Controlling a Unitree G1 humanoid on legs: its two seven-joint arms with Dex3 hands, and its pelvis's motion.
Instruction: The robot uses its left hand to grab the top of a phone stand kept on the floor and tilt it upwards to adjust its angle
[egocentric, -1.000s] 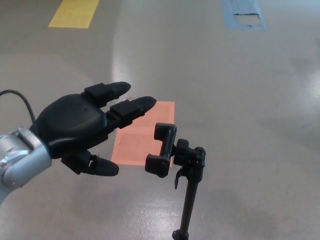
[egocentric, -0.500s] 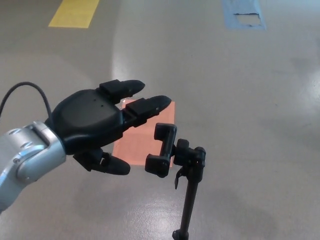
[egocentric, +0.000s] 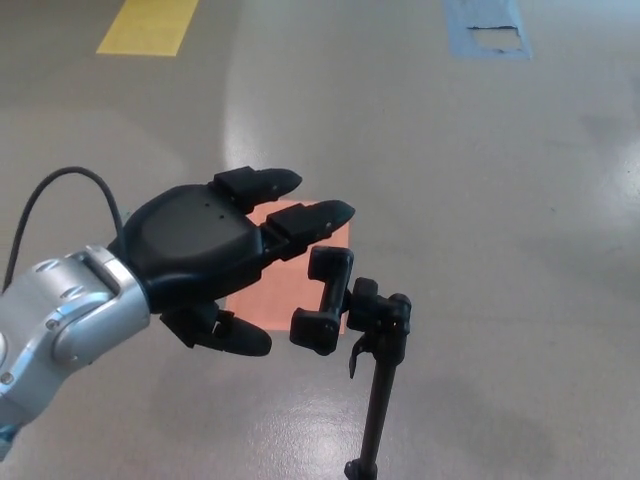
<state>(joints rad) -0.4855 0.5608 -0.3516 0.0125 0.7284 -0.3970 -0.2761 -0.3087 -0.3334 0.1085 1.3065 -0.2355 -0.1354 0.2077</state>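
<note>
Fingers (egocentric: 300, 222) of the black left hand (egocentric: 205, 255) are spread apart and hold nothing, with the thumb reaching out below the palm. Seen from the head camera, the hand hovers just left of the black clamp-topped phone stand (egocentric: 345, 305), with the fingertips near the clamp's upper jaw but not touching it. A silver forearm (egocentric: 60, 325) with a black cable (egocentric: 60, 195) enters from the lower left. The stand's thin pole drops to the bottom edge, where its base is cut off. Glossy grey concrete floor (egocentric: 500, 200) lies open to the right and beyond. The hand partly covers an orange floor patch (egocentric: 285, 290); a yellow patch (egocentric: 148, 25) and a blue patch (egocentric: 487, 28) are cut by the top edge.
</note>
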